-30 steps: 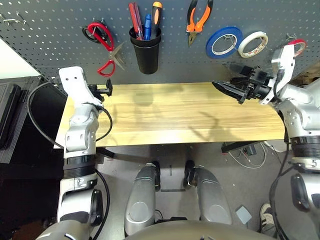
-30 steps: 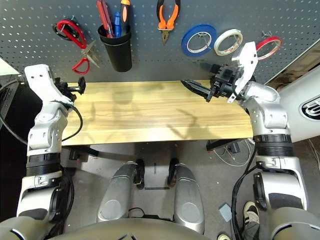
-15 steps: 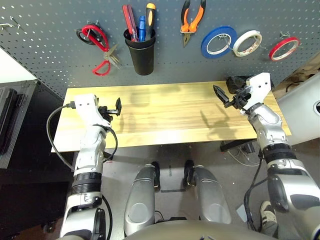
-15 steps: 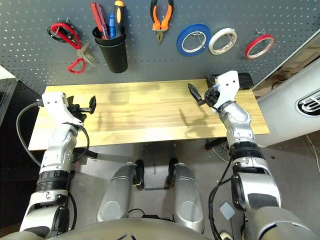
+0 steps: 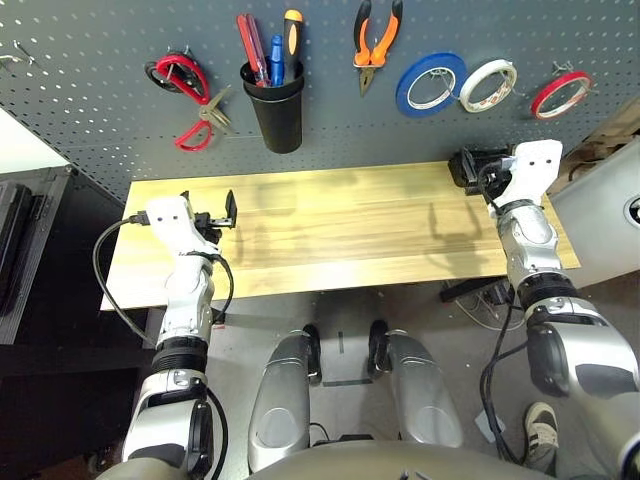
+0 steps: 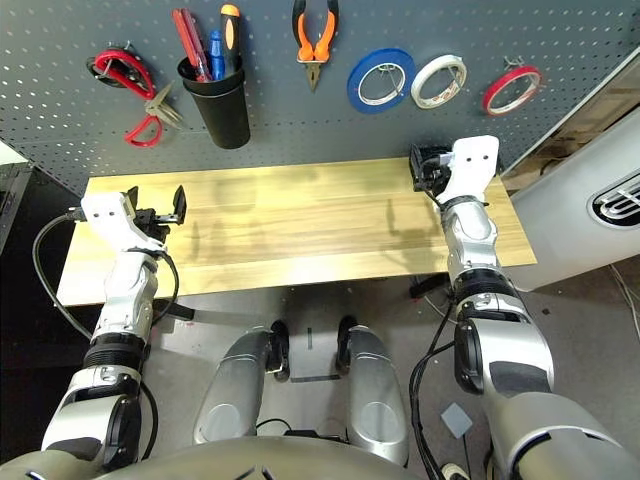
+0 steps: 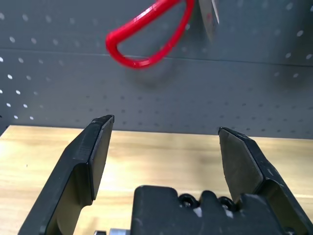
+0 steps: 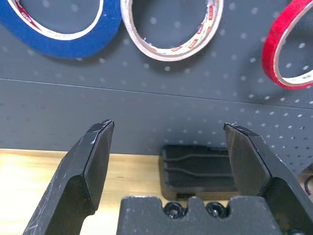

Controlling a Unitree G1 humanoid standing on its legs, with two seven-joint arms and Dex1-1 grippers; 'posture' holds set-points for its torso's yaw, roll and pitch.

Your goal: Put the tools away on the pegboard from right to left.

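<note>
Beyond the left gripper's (image 7: 166, 128) opened, empty jaws, the screwdriver (image 5: 248, 42) is being held in the black cup (image 5: 277, 112), while the right gripper's (image 8: 169, 131) jaws are being kept apart.

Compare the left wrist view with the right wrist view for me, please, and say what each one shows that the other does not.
Only the left wrist view: red-handled scissors, cut off by the top edge.
Only the right wrist view: the blue tape roll, the white tape roll, the red tape ring and a black object at the table's back.
Both: pegboard, wooden table, and that arm's own open gripper, left or right.
</note>
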